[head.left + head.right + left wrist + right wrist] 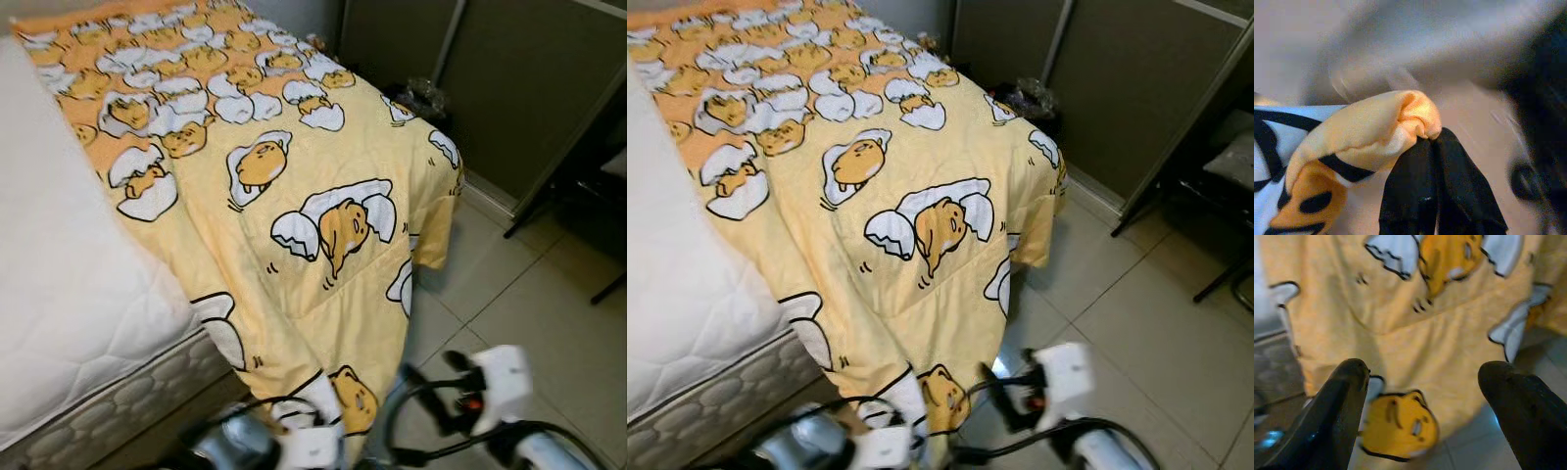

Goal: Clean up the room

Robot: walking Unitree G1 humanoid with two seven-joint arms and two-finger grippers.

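Two pincers low at the bed's foot corner: left pincer (pixel 1435 186) pinched tight on blanket (pixel 323 255) hem, right pincer (pixel 1425 396) spread wide, empty. Yellow cartoon-print blanket draped over mattress (pixel 59 294), hanging floorward.

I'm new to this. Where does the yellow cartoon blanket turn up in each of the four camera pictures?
Left eye view: the blanket drapes across the bed and over its foot end.
Right eye view: the same drape, sitting a little further left.
Left wrist view: a bunched corner, pinched in the left gripper.
Right wrist view: the hanging part, behind the open right gripper.
Shared landmark: the yellow cartoon face at the hanging end, also seen between the right gripper's fingers.
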